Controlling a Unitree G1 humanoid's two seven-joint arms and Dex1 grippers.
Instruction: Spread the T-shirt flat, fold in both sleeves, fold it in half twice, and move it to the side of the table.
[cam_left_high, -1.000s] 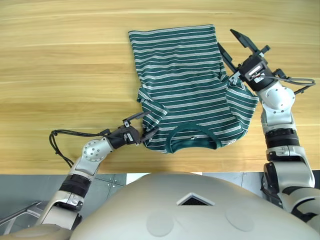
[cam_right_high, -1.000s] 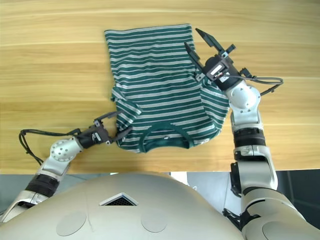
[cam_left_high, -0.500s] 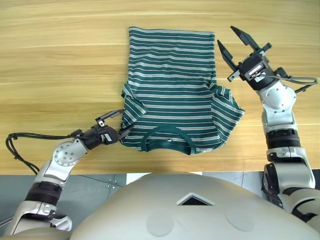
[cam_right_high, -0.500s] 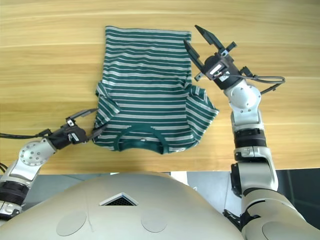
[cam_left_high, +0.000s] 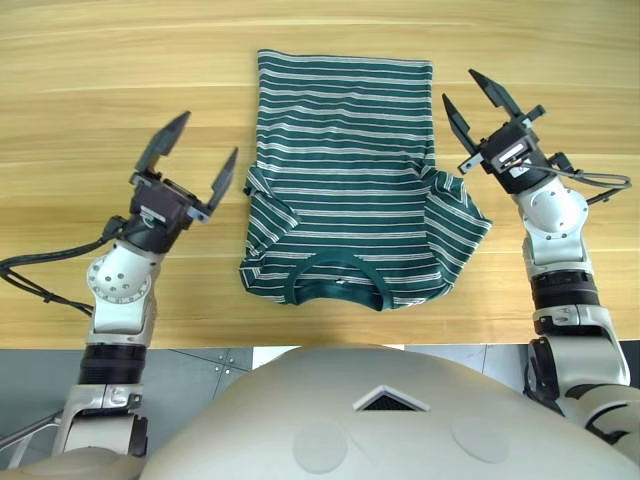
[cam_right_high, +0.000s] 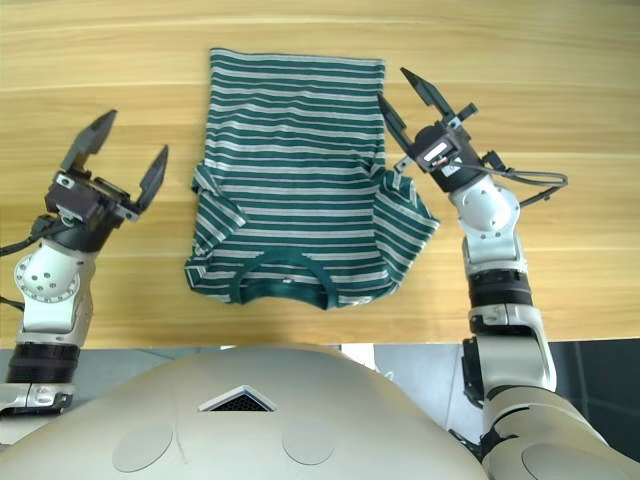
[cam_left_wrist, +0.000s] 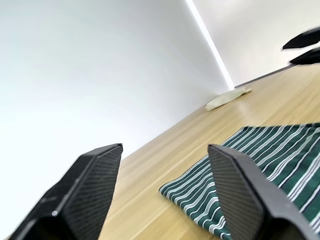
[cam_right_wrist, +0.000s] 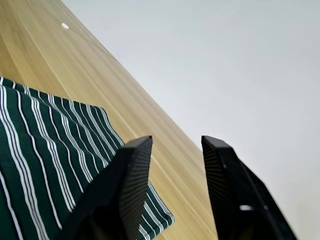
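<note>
Green striped T-shirt (cam_left_high: 345, 190) lies in the centre of the head views on the wooden table (cam_left_high: 100, 80), hem toward the top of the frame, collar (cam_left_high: 335, 275) at the bottom centre. Body is mostly flat. The sleeve on the frame's left (cam_left_high: 262, 200) is tucked against the body, and the sleeve on the right (cam_left_high: 462, 215) sticks out, bunched and wrinkled.

Left gripper (cam_left_high: 209, 134) sits at mid-left, just beside the shirt's left edge and clear of the cloth, fingers spread wide, holding nothing. In the left wrist view both fingers (cam_left_wrist: 90, 185) are wide apart, with the shirt's corner on the table past them.

Right gripper (cam_left_high: 459, 86) is at upper right, beside the shirt's right edge above the bunched sleeve, fingers spread, empty. It doesn't touch the cloth.
</note>
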